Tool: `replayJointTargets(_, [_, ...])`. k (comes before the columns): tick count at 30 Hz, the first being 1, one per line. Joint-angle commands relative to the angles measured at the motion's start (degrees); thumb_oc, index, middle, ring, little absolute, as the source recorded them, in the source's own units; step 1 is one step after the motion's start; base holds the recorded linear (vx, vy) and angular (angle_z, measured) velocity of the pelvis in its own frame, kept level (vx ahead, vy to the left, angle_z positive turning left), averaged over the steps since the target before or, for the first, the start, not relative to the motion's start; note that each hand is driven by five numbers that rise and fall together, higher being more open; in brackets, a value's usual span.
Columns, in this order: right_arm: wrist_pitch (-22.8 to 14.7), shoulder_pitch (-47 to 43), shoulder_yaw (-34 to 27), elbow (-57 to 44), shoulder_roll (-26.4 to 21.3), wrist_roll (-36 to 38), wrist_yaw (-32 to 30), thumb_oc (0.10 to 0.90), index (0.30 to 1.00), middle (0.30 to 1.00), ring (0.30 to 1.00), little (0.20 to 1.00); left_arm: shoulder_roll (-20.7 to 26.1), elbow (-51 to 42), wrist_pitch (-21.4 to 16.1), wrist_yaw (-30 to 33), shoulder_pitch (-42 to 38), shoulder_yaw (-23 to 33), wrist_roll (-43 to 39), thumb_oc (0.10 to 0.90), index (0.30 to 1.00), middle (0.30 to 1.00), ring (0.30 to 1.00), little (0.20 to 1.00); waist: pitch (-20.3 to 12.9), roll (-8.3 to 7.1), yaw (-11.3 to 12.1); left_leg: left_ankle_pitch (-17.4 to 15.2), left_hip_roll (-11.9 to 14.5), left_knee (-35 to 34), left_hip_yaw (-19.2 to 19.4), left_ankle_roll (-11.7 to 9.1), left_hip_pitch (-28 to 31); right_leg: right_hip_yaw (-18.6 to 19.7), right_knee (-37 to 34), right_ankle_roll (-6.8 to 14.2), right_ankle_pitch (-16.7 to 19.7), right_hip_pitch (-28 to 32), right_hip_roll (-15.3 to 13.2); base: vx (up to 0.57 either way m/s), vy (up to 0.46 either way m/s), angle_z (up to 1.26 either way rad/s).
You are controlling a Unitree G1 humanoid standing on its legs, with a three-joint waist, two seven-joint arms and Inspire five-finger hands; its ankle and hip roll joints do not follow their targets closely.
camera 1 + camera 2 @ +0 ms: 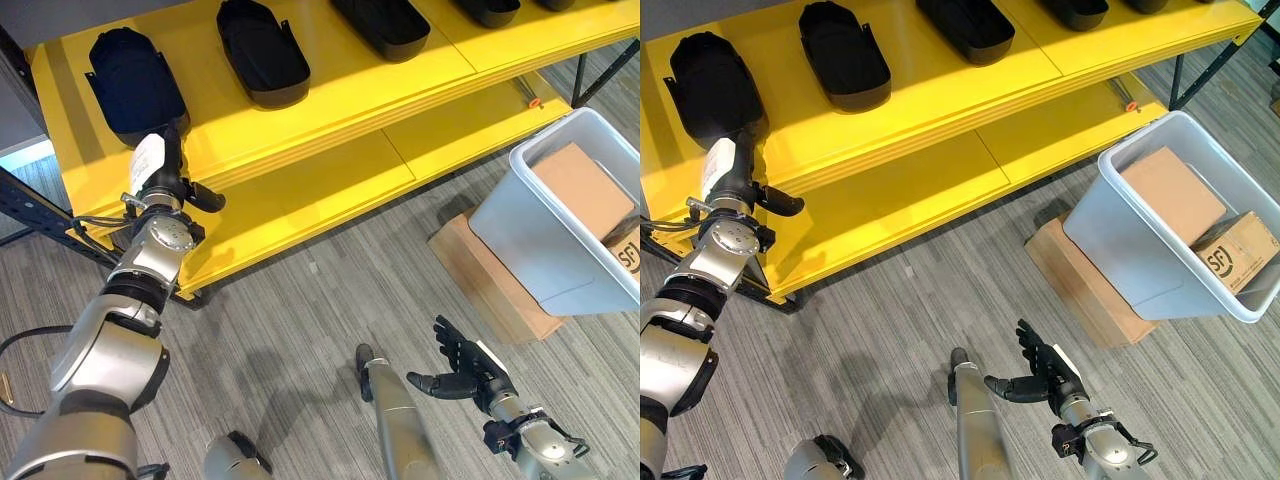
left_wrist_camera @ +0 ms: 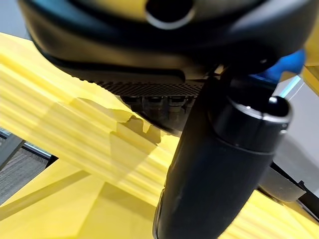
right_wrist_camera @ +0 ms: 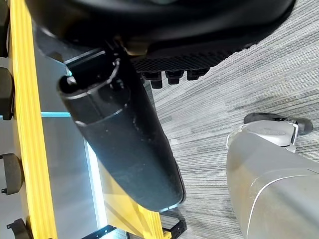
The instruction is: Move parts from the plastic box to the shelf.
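Up at the frame's upper left, the left hand (image 1: 168, 172) touches a black part (image 1: 135, 85) on the yellow shelf (image 1: 330, 95) — its fingers hidden. Lower right, the right hand (image 1: 465, 368) hangs open; the plastic box (image 1: 560, 250) holds cardboard boxes (image 1: 580, 185).

Bright, even indoor light; a paler band of glare crosses the top of the yellow shelf (image 1: 340, 75) beside the black parts (image 1: 262, 50), and soft shadows lie on the grey floor (image 1: 300, 330) and beneath the white plastic box (image 1: 1120, 250). Straight shelf edges bow slightly toward the margins of the eye views. In both wrist views the near dark bulk is out of focus, with a small highlight on the left hand (image 2: 219, 164) thumb.
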Motion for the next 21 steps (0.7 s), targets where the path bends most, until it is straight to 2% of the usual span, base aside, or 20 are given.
replayJointTargets(1, [-4.86, 1.10, -3.05, -2.24, -2.56, 2.42, -0.32, 0.900, 1.000, 1.000, 1.000, 1.000, 5.95, -2.07, -3.71, 3.47, -7.38, 1.53, 0.86, 0.900, 1.000, 1.000, 1.000, 1.000, -2.95, 0.49, 0.56, 7.07, 0.50, 0.50, -7.61, -0.64, -5.84, 3.51, 1.58, 4.69, -1.95, 5.79, -5.31, 0.00, 0.000, 0.00])
replayJointTargets(11, [-5.02, 0.81, -3.04, -1.78, -2.39, 2.05, -0.54, 0.900, 1.000, 1.000, 1.000, 1.000, 5.19, -7.50, -5.34, 3.63, -5.12, 2.48, 0.04, 0.900, 1.000, 1.000, 1.000, 1.000, -2.73, 0.46, 0.82, 6.72, 0.31, 0.90, -7.99, -0.58, -5.95, 3.29, 2.40, 4.42, -2.58, 5.77, -5.19, 0.00, -0.001, 0.01])
replayJointTargets(18, [-5.33, 0.81, -4.13, -2.03, -1.66, 1.50, -1.22, 0.900, 1.000, 1.000, 1.000, 1.000, 3.26, -17.31, -7.36, 4.43, 0.37, 5.49, -1.73, 0.900, 1.000, 1.000, 1.000, 1.000, -2.28, 0.42, 1.46, 6.66, 0.28, 1.04, -8.61, -0.54, -5.89, 2.89, 3.09, 3.93, -3.16, 6.31, -5.14, 0.00, -0.012, 0.01])
replayJointTargets(21, [-5.56, 1.23, -5.04, -2.58, -1.03, 1.41, -1.73, 0.900, 1.000, 1.000, 1.000, 1.000, 2.05, -24.97, -8.79, 4.57, 5.16, 8.19, -3.95, 0.900, 1.000, 1.000, 1.000, 1.000, -1.90, 0.48, 2.05, 6.59, 0.10, 1.13, -9.00, -0.47, -6.02, 2.63, 3.46, 3.72, -3.41, 6.66, -5.25, -0.02, -0.034, 0.08])
